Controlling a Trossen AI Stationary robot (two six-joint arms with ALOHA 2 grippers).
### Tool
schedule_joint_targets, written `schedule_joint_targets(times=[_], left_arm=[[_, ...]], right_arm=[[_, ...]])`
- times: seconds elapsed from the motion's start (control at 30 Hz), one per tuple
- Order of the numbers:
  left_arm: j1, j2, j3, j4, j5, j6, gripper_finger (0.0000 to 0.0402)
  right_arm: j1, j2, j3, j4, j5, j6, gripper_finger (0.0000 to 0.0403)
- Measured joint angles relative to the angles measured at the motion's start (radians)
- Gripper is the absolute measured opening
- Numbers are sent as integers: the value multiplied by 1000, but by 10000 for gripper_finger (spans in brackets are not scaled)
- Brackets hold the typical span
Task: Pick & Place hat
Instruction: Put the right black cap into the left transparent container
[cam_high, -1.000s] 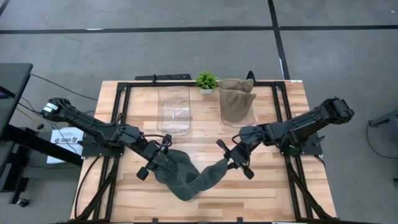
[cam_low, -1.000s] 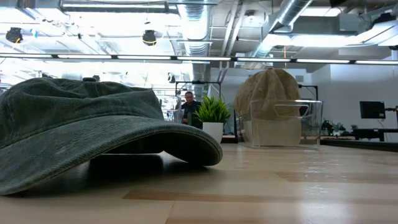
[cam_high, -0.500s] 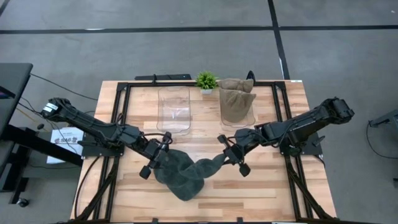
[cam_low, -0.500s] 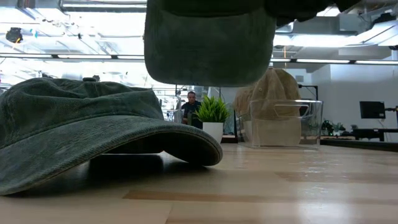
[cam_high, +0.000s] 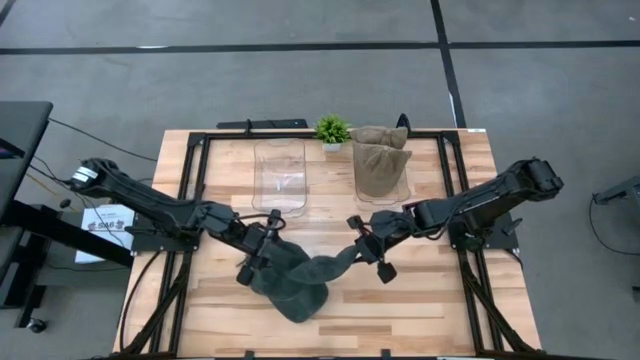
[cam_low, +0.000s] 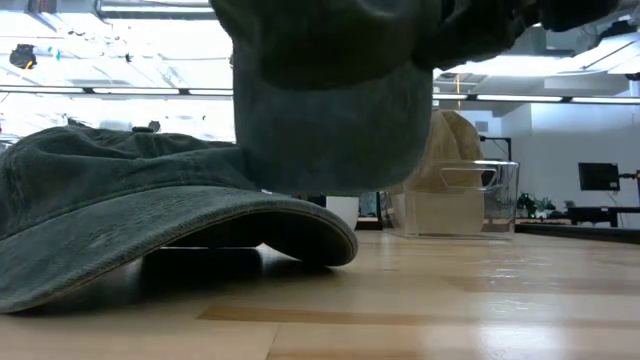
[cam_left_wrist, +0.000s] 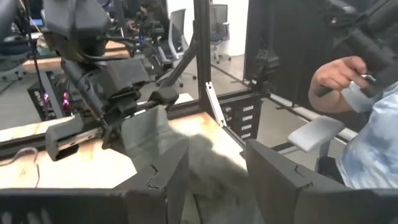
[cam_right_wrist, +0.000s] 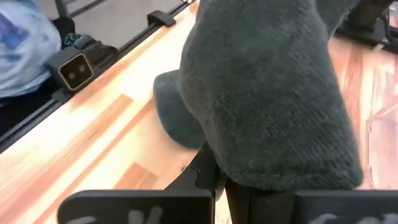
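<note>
Right gripper (cam_high: 366, 247): jaws closed tight on a fold of a second dark green hat (cam_high: 292, 278), at the hat's right-hand edge as seen from above. The pinched part hangs clear of the desk (cam_high: 440, 300); in the low view it shows as a dark green flap (cam_low: 330, 110) raised above the brim of the hat on the desk.

Left gripper (cam_high: 258, 256): jaws spread, standing either side of the raised hat's crown at its left edge. Whether the fingers (cam_left_wrist: 273, 180) press the cloth cannot be told; the wrist view shows grey-green fabric lying between them.

Dark green hat: rests on the desk in the front middle, between the two grippers, brim (cam_low: 250, 215) flat on the wood in the low view, the second one held above it by the right gripper.

Empty clear bin (cam_high: 279, 177): behind the hat, slightly to its left.

Second clear bin (cam_high: 384, 185): behind the hat and to its right, with a tan hat (cam_high: 380, 160) inside, its crown rising above the rim.

Small potted plant (cam_high: 332, 130): at the desk's back edge, between the two bins.

Person: a hand (cam_left_wrist: 336, 78) and a light blue sleeve (cam_left_wrist: 373, 155) show in the left wrist view, beyond the desk frame.
</note>
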Motion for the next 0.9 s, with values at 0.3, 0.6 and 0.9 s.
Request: schedule_joint_targets(times=[0.3, 0.6, 0.9], left_arm=[[11, 82, 1, 77, -3, -4, 154], [12, 123, 1, 89, -176, -34, 154], [17, 123, 2, 97, -190, -39, 154]], right_arm=[[-23, 39, 0, 16, -4, 1, 1], [-23, 35, 0, 11, -4, 2, 2], [-23, 36, 0, 7, -3, 2, 2]])
